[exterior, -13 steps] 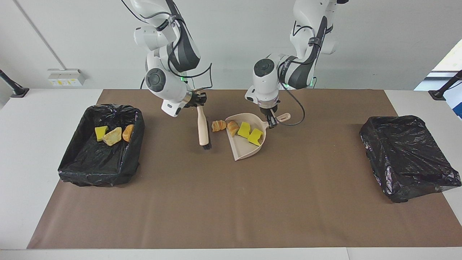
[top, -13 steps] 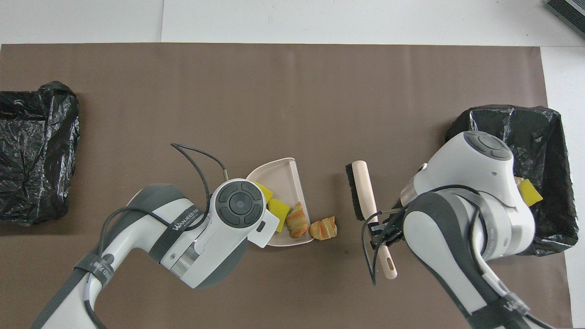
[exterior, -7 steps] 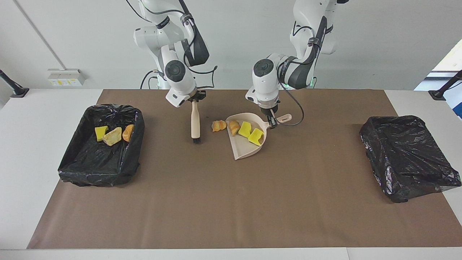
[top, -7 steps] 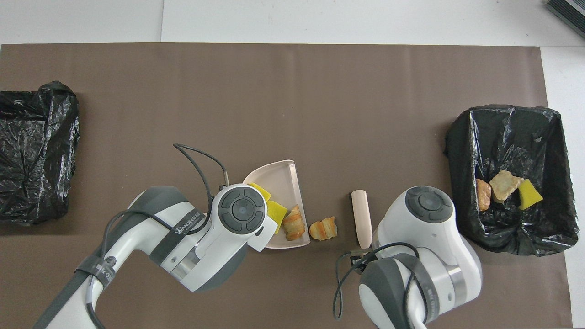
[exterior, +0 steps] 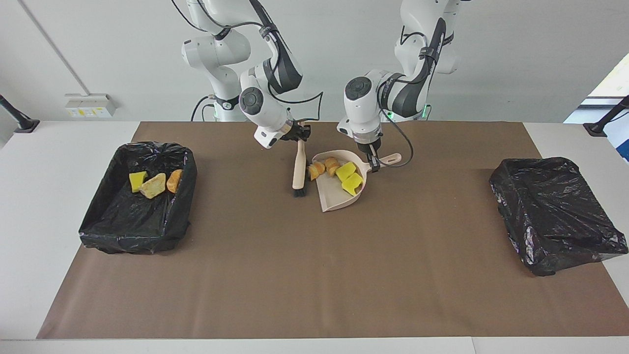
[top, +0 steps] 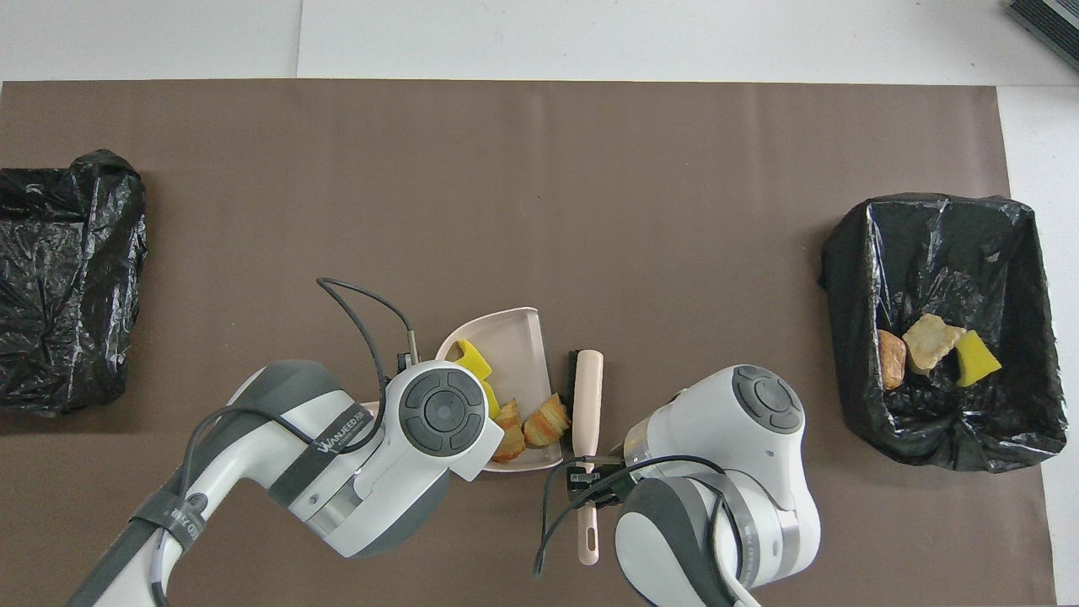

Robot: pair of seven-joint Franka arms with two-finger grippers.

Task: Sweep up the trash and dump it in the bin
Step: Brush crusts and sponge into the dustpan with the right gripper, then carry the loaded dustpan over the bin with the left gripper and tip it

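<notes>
Four scraps [exterior: 339, 172] sit in the dustpan [exterior: 335, 199], three more in the bin [exterior: 140, 236] at the right arm's end. Left gripper [exterior: 372, 163] has its jaws clamped on the dustpan handle; right gripper [exterior: 300, 133] has its jaws clamped on the brush [exterior: 299, 172], bristles at the pan's mouth.

The facing view looks from high across the table [exterior: 314, 275] toward the robots at the frame's top. The overhead view looks steeply down from above the robots' end. Both share the brown mat [top: 539, 185], dustpan [exterior: 339, 199] and both bins, half a turn apart.
</notes>
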